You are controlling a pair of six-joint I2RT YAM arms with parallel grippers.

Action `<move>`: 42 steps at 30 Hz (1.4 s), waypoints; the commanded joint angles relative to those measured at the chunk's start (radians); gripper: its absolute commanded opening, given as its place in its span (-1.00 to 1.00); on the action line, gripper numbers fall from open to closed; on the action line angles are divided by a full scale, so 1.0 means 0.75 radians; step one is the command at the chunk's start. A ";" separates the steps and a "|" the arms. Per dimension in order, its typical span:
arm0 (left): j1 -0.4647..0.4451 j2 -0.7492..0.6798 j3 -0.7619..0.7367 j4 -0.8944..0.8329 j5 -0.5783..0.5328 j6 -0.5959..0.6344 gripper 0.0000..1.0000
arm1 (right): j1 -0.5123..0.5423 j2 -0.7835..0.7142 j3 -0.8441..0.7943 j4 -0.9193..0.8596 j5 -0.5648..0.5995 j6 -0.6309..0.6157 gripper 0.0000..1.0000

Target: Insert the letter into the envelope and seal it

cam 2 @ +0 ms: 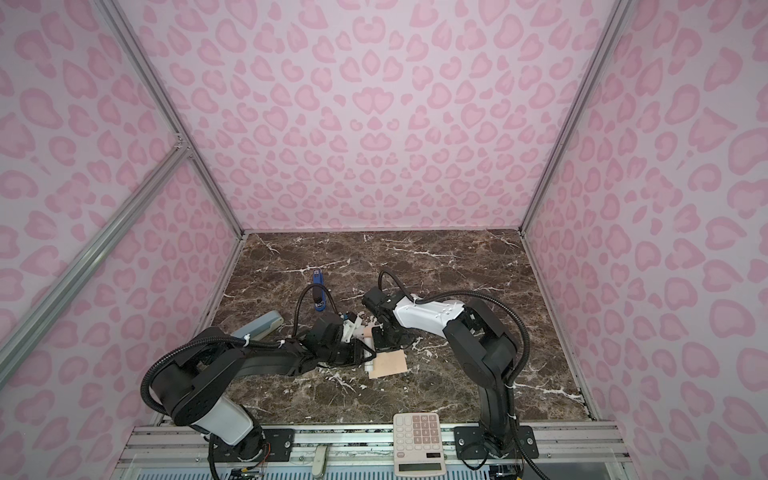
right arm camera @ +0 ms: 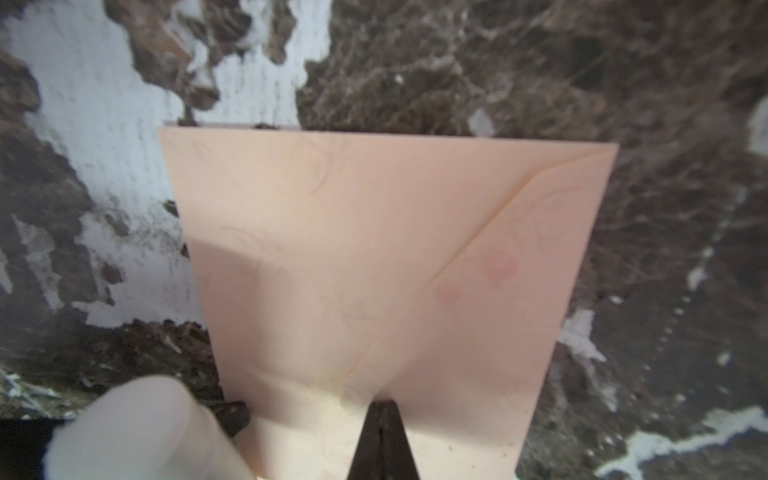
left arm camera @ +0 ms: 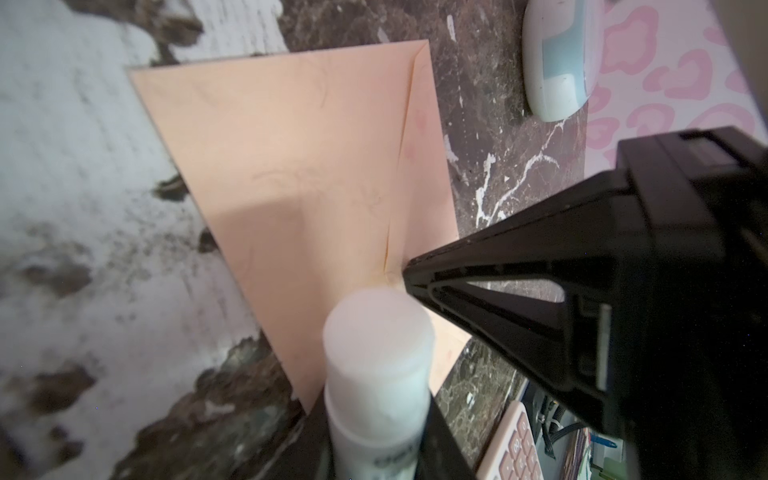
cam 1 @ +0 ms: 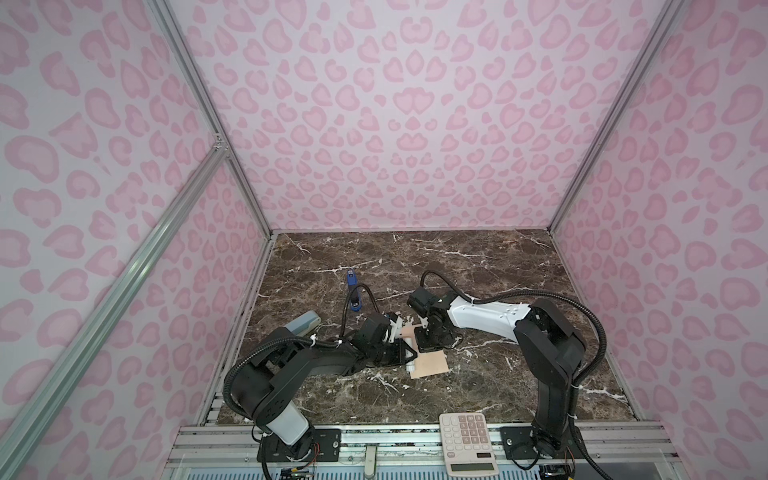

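Observation:
The peach envelope (cam 1: 432, 363) (cam 2: 390, 362) lies flat on the marble table, its triangular flap folded down over it (left arm camera: 299, 166) (right arm camera: 374, 249). My right gripper (cam 1: 424, 347) (cam 2: 380, 344) (right arm camera: 382, 409) is shut with nothing in it. Its black tip rests on the envelope at the flap's point and also shows in the left wrist view (left arm camera: 419, 266). My left gripper (cam 1: 401, 357) (cam 2: 360, 356) (left arm camera: 374, 461) is shut on a white glue stick (left arm camera: 376, 353) (right arm camera: 137, 432), whose end hovers beside the right gripper's tip at the envelope's edge. The letter does not show in any view.
A white calculator (cam 1: 467, 440) (cam 2: 419, 440) sits on the front rail. A blue tool (cam 1: 352, 291) (cam 2: 319, 289) lies behind the arms. A white and pale-blue device (cam 1: 305, 324) (left arm camera: 557, 58) rests near the left wall. Pink patterned walls enclose the table.

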 commanded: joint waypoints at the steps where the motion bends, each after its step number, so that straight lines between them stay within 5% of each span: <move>1: 0.001 -0.004 -0.004 0.020 0.015 0.008 -0.91 | 0.009 0.042 -0.018 -0.033 0.073 0.017 -0.88; 34: 0.002 -0.011 -0.001 0.011 0.021 0.013 -0.92 | 0.027 0.065 0.002 -0.043 0.070 0.011 -0.63; 42: 0.002 -0.020 0.008 -0.004 0.023 0.015 -0.92 | 0.024 0.046 0.005 -0.053 0.075 0.002 -1.00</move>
